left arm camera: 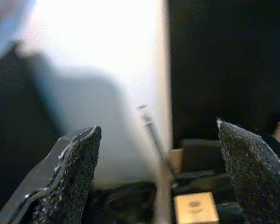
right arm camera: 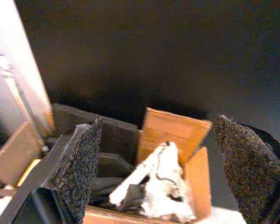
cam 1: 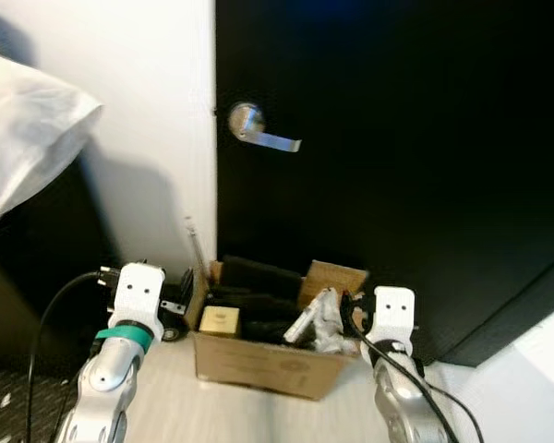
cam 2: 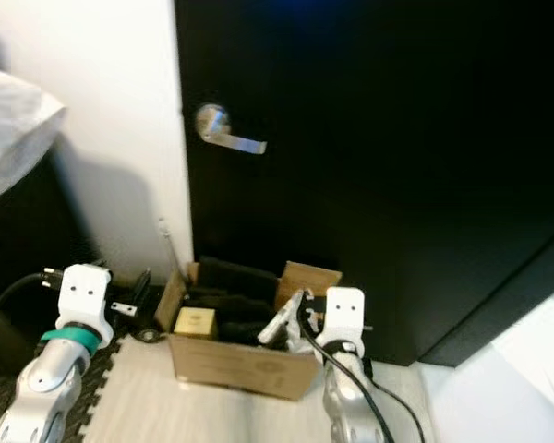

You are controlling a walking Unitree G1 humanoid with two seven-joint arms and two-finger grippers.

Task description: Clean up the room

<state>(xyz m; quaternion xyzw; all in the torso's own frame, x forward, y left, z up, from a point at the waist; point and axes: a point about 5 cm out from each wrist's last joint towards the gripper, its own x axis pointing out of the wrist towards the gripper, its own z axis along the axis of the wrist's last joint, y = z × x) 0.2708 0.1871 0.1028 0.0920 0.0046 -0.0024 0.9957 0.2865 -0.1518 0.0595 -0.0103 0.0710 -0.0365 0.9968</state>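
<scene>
Your cardboard box (cam 1: 263,365) sits on the floor against the black door (cam 1: 397,166), straight ahead between both arms. The left gripper (left arm camera: 161,182) and right gripper (right arm camera: 154,177) are both released, flanking its short ends; the right is nearer.

Brown cardboard box (cam 1: 258,367), matt; door handle (cam 1: 258,131) polished metal; black door (cam 1: 397,166) possibly matt paint.

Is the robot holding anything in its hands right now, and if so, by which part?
Nothing is held. The left hand and the right hand are both open with nothing between their fingers, raised near the cardboard box by the black door.
</scene>
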